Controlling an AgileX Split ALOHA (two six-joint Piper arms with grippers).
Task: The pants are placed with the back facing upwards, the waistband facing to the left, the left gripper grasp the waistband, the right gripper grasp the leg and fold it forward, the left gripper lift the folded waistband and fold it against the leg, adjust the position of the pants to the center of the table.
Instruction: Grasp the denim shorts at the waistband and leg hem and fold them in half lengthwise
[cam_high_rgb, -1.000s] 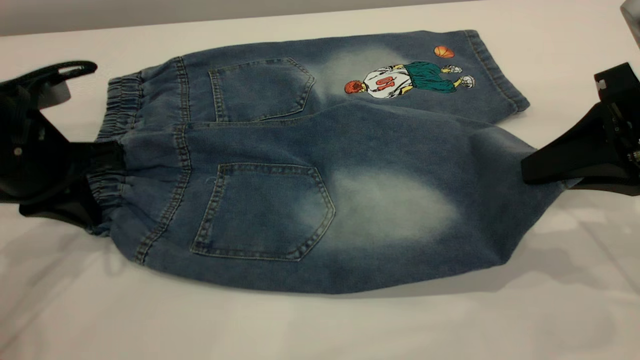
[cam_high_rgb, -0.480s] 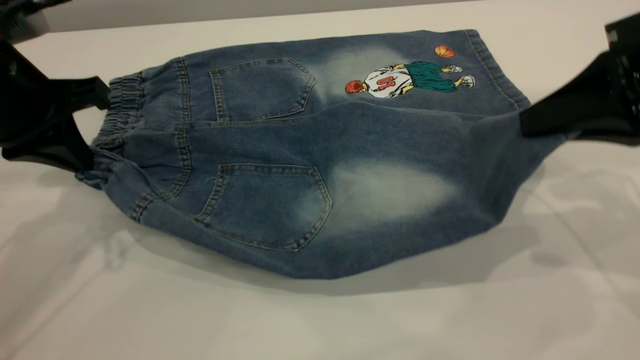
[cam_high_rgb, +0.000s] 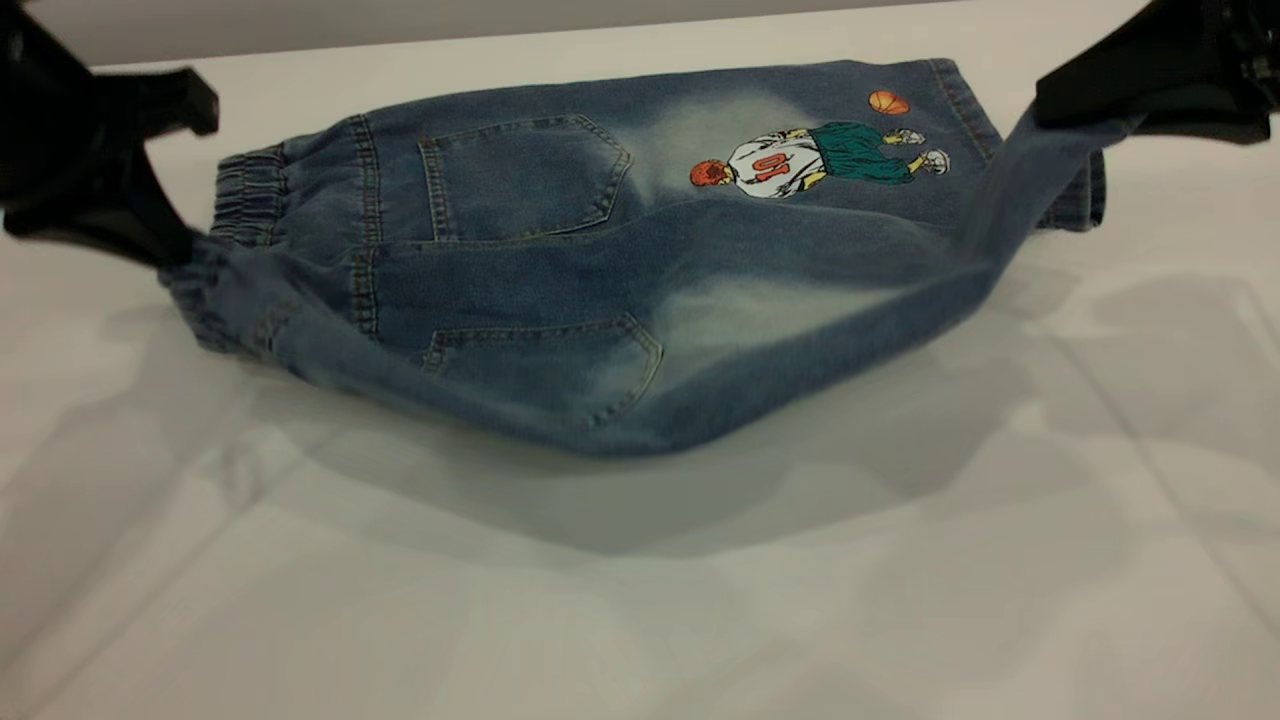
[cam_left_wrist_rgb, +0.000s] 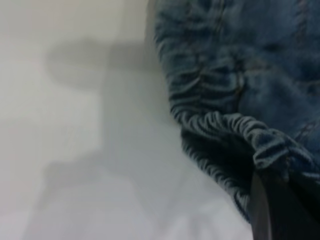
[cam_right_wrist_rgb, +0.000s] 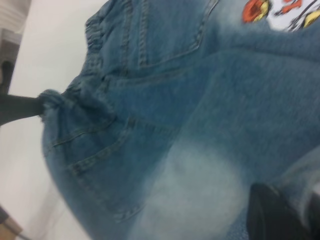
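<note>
While the left gripper (cam_high_rgb: 185, 250) clamped the waistband (cam_high_rgb: 215, 300) and the right gripper (cam_high_rgb: 1090, 115) pinched the leg (cam_high_rgb: 800, 330), we had the pants (cam_high_rgb: 560, 220) half raised off the table (cam_high_rgb: 640, 600), mid-fold; next, we judged, both should carry forward together.

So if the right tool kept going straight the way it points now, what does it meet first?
Probably the printed leg of the pants: the right tool, shut on the plain leg, points along it, though depth is unclear.

Soft overhead light, broad shadow beneath the pants (cam_high_rgb: 620, 260), both wrist views blurred.
</note>
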